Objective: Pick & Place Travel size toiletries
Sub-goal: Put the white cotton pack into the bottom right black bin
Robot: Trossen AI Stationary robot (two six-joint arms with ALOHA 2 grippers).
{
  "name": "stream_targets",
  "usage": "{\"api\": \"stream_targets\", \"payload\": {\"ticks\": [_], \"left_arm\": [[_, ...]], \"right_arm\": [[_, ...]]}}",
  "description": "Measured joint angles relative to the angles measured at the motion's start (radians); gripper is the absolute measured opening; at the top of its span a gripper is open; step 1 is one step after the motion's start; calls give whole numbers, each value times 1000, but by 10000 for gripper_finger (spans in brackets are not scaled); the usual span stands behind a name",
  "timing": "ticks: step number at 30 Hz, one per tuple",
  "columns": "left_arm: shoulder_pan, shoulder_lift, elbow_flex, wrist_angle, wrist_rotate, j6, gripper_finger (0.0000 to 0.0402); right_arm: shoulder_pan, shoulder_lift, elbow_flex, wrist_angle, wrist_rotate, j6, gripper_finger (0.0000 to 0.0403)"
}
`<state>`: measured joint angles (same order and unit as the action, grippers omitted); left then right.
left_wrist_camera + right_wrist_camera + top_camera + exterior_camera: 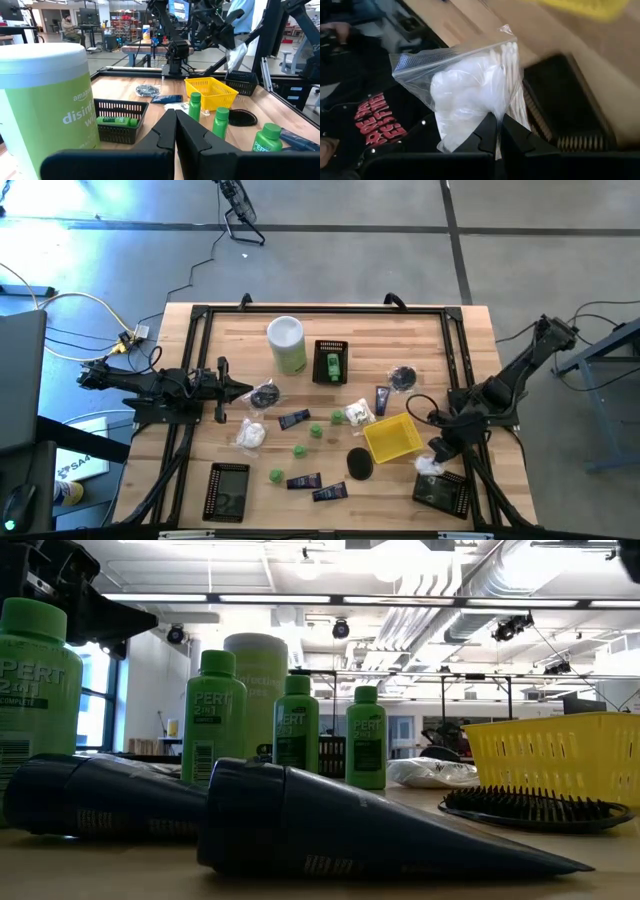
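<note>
Got my right gripper [496,131] pinching a clear zip bag of cotton swabs and pads [470,90], lower right of the overhead frame, just above the black mesh basket [441,491]. Left gripper [243,389] is pressed together, empty, left-center.

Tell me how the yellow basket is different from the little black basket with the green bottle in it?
The yellow mesh basket is bright yellow and looks empty; the small black mesh basket is dark and holds a green bottle lying on its side. The yellow one is bigger and sits turned at an angle, while the black one sits straight beside the tall white-and-green canister. Both are open-topped mesh baskets resting on the wooden table.
</note>
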<state>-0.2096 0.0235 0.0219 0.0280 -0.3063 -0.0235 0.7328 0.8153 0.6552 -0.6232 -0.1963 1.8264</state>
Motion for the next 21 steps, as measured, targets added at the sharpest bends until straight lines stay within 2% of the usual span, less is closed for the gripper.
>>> {"api": "stream_targets", "payload": {"ticks": [5,9,17,21], "left_arm": [[0,0,0,0,0,0,3],[0,0,0,0,-1,0,3],[0,0,0,0,-4,0,3],[0,0,0,0,-4,0,3]], "right_arm": [[66,29,0,-26,-73,193,4],[111,71,0,-28,-90,291,4],[162,178,0,-23,-103,386,4],[172,230,0,-18,-144,399,4]]}}
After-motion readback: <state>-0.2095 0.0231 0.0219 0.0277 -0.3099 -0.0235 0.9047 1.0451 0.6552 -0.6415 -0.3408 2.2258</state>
